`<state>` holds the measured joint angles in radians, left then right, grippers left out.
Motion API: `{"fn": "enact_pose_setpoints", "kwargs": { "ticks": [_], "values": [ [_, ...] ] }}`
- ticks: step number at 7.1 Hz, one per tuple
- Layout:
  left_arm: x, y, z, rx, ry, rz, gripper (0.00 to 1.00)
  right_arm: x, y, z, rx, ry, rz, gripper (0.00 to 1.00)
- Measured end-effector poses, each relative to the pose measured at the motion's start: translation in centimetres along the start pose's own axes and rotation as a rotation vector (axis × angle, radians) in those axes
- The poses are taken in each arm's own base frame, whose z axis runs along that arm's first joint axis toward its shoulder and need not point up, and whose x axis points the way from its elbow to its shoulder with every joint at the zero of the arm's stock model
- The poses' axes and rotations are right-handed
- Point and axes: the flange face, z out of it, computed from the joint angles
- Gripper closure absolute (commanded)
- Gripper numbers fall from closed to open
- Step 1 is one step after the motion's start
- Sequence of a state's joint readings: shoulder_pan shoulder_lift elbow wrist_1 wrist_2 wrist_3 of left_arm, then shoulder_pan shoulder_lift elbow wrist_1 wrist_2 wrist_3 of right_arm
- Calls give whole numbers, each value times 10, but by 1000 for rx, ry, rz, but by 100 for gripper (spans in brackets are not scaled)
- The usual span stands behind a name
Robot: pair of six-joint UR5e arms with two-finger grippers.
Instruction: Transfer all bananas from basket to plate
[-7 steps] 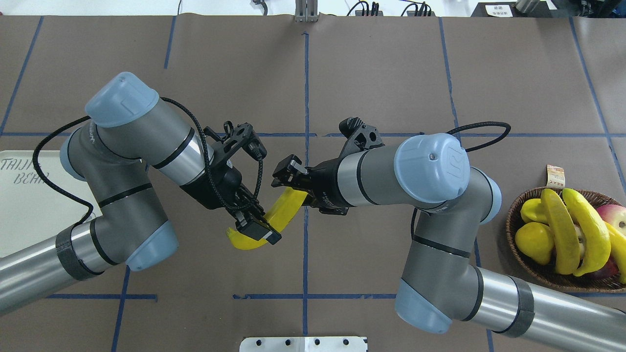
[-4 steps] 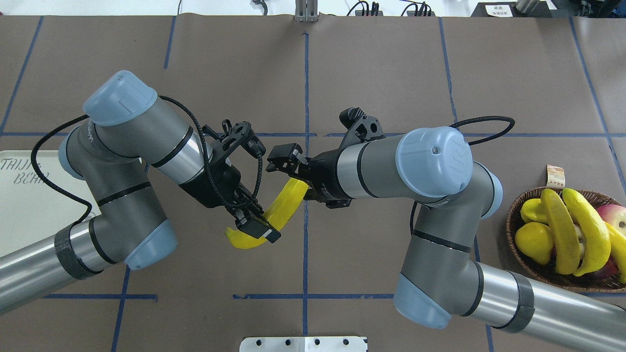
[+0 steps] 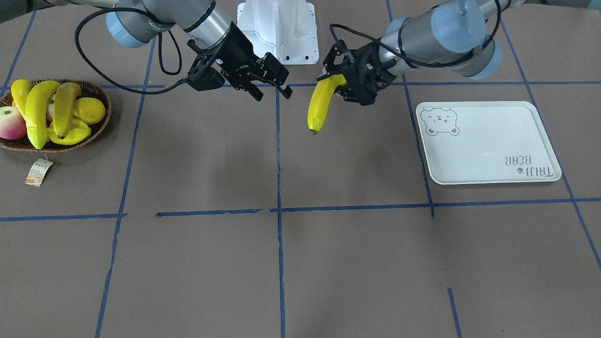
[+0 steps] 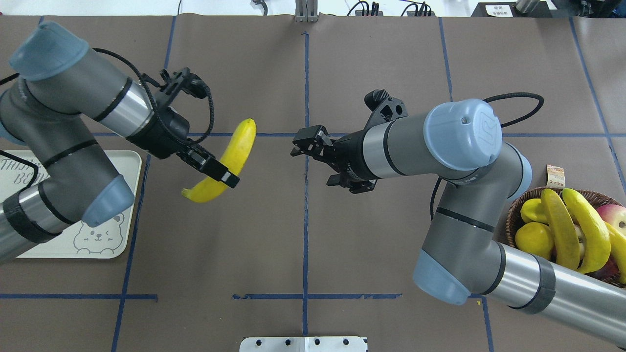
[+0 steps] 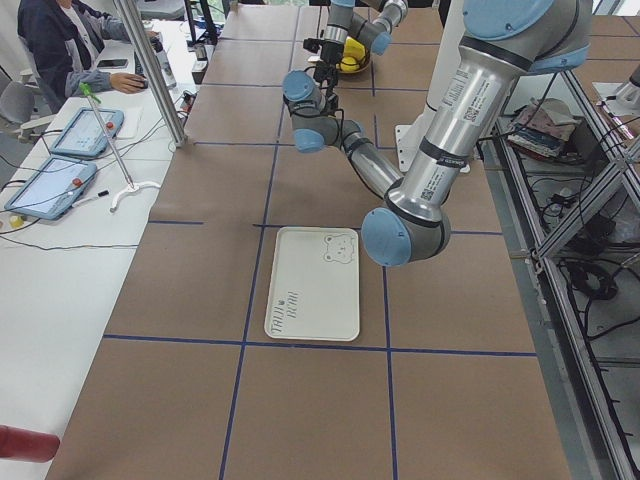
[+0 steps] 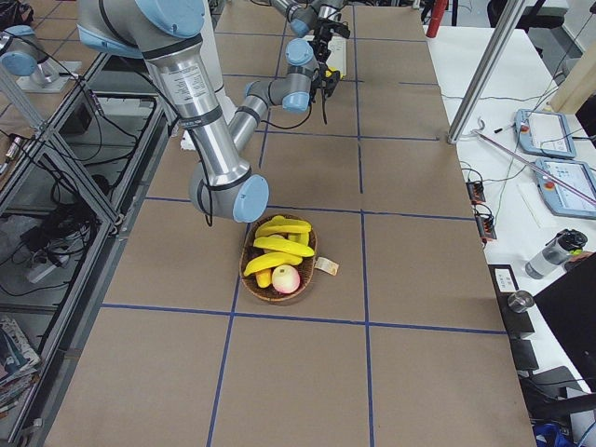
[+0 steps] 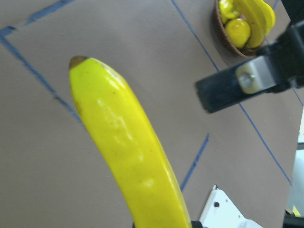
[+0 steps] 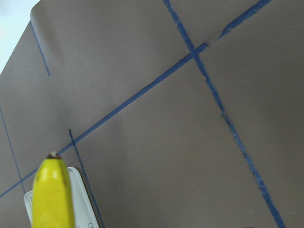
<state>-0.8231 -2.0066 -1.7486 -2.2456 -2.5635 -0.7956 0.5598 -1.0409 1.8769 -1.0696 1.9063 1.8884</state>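
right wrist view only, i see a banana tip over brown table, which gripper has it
Observer: The left gripper is shut on the banana.
Operator: so is the right one empty
Observer: Yes, the right gripper is open and holds nothing.
Operator: anything on the plate yet
Observer: No, the plate is bare.
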Motion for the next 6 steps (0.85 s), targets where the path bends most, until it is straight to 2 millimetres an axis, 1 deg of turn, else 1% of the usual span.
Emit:
{"fn": "enact_pose_setpoints", "kwargs": {
  "ticks": [1, 2, 3, 4, 5, 6],
  "values": [
    [-36, 10, -34, 50, -62, -116, 95, 5, -17, -8, 10, 65, 34, 0],
    [-70, 29, -69, 111, -126, -232, 95, 8, -29, -18, 31, 138, 74, 0],
    [-96, 56, -94, 144, -173, -317, 95, 11, -34, -30, 60, 222, 105, 0],
    [-123, 88, -109, 158, -217, -392, 95, 17, -36, -43, 84, 308, 94, 0],
    [-152, 123, -119, 171, -278, -461, 94, 28, -38, -56, 93, 387, 45, 0],
    [-182, 160, -126, 192, -368, -520, 94, 43, -41, -65, 93, 447, 0, 0]
  ]
}}
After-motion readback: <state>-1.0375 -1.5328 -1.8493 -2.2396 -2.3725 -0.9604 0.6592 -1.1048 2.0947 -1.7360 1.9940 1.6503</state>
